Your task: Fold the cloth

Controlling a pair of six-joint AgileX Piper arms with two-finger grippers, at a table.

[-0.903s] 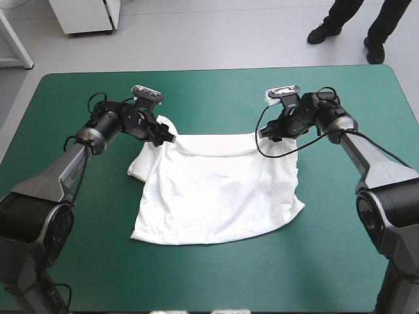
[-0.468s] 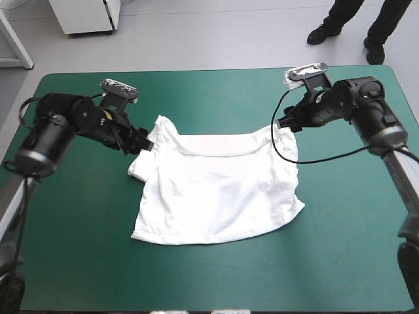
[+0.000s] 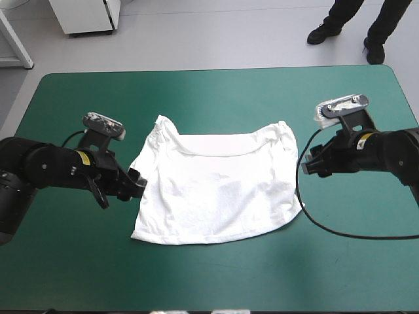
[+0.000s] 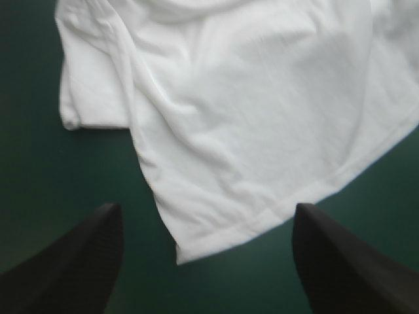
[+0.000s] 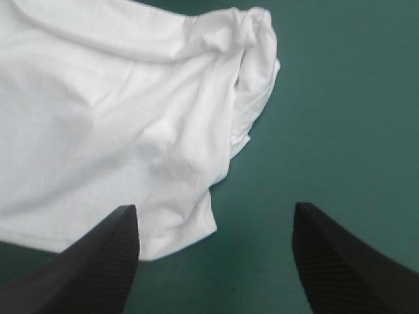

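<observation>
Both sets of jaws are released, nothing gripped. The T-shirt [image 3: 216, 190] lies spread flat in the middle of the teal-green surface [image 3: 209, 91], collar toward the far edge, hem toward the near edge. Diff vs earlier: my open jaws were at the two shoulder corners at the collar line. Since then I've pulled both arms outward and back toward the near side. My left jaws now sit high, just beside the shirt's left side edge and nearer to me than the left shoulder corner [image 3: 159, 125], gaping wide. The left wrist view shows a corner of the shirt on the cover ahead, in line with the gap, not touched. My right jaws sit just off the shirt's right edge, apart from it, also spread wide. The right wrist view has the cloth ahead and off to one side, with bare cover in the gap. The shirt body hasn't shifted. The right shoulder corner [image 3: 280, 131] lies in a small bunched ridge. The left one still pokes toward the far edge.
</observation>
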